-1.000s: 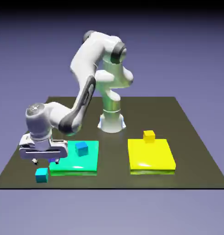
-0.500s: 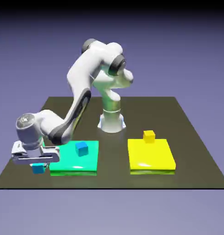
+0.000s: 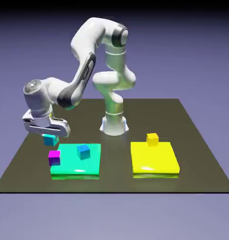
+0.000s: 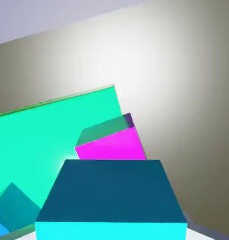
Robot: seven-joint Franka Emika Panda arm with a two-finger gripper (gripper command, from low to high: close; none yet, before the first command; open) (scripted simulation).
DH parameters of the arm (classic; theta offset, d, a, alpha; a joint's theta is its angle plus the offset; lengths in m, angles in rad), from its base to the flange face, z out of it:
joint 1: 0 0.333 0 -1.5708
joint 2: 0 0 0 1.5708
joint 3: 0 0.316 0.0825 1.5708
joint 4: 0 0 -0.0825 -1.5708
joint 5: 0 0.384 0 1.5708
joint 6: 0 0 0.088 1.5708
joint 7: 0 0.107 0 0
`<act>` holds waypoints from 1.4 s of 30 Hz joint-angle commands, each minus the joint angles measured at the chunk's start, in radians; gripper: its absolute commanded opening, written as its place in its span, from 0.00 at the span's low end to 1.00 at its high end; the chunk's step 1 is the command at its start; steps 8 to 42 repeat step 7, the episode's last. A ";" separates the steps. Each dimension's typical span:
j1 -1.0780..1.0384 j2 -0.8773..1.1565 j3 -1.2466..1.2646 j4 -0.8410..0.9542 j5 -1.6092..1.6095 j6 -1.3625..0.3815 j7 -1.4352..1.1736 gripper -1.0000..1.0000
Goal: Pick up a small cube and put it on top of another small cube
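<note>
Pinching the small plain teal-cyan cube (image 3: 50, 139) between its fingers, the two-finger gripper (image 3: 49, 137) is hanging clear of the table, just above and behind the small magenta-purple cube (image 3: 54, 157) at the flat green slab's (image 3: 90, 165) left edge. Pickup looks done; lowering onto a cube and letting go are remaining.

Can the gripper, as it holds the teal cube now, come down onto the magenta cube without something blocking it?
Probably yes. The gripper holds the teal cube above the table, and the magenta cube shows an uncovered top; the blue cube sits well aside.
</note>
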 commanded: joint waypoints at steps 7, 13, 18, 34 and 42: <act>0.034 -0.084 -0.040 0.062 -0.069 -0.130 0.045 1.00; 0.034 -0.084 -0.040 0.062 -0.069 -0.130 0.045 1.00; 0.034 -0.084 -0.040 0.062 -0.069 -0.130 0.045 1.00; 0.034 -0.084 -0.040 0.062 -0.069 -0.130 0.045 1.00; 0.034 -0.084 -0.040 0.062 -0.069 -0.130 0.045 1.00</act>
